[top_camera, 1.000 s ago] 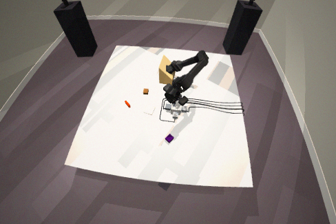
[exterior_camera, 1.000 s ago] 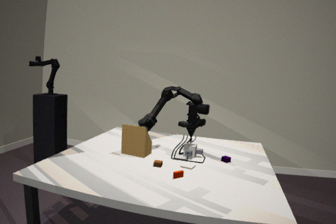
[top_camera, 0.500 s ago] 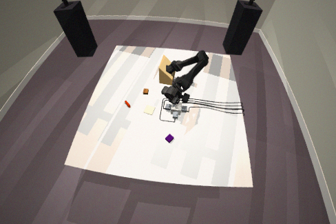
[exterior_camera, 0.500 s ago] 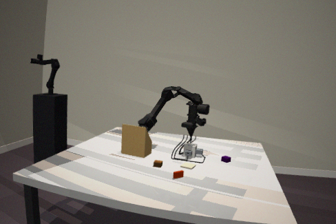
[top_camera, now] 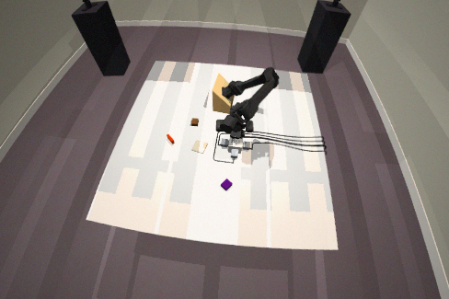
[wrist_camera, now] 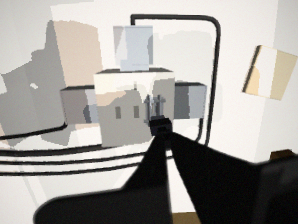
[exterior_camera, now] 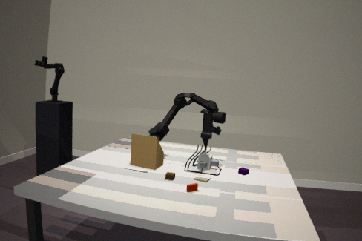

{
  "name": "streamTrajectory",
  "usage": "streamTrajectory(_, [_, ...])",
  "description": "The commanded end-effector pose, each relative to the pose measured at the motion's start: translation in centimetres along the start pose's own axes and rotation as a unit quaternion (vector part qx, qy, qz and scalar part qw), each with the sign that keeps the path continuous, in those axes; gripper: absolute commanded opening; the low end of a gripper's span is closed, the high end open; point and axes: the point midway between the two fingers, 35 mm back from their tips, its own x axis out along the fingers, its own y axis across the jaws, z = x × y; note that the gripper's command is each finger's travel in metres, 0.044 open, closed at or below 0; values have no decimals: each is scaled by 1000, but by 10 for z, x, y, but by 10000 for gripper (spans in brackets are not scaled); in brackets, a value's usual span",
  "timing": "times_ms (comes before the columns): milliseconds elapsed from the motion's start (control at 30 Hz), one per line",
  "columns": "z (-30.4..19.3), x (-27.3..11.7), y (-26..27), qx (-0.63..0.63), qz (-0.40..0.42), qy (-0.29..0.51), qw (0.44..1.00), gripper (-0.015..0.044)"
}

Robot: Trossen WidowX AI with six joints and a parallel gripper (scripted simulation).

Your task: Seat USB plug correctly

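Note:
The power cube [top_camera: 236,143] [exterior_camera: 203,161] [wrist_camera: 112,131], pale grey, stands on the table with grey block plugs on its sides. Its top face shows two dark slots in the wrist view. My gripper [exterior_camera: 205,150] [wrist_camera: 165,139] points down at the cube top and is shut on the USB plug [wrist_camera: 160,123], a small dark block with grey metal parts beyond it, near one edge of the top face. The socket beneath is hidden, and how deep the plug sits, or whether it is in the socket, cannot be told.
Black cables [top_camera: 294,137] [wrist_camera: 216,75] run around the cube and off to one side. A tan wedge block [top_camera: 222,97] [exterior_camera: 145,151] stands near the arm base. A brown cube [top_camera: 195,121] [exterior_camera: 170,176], red piece [top_camera: 170,139] [exterior_camera: 192,187], cream tile [top_camera: 199,146] [wrist_camera: 272,72] and purple cube [top_camera: 226,184] [exterior_camera: 243,170] lie around.

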Motion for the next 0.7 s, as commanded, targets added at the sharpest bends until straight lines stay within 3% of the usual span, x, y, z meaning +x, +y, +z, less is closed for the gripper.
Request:
streamTrajectory(0, [0,0,0,-43,0,0,999,0])
streamTrajectory(667, [0,0,0,-300,0,0,954,0])
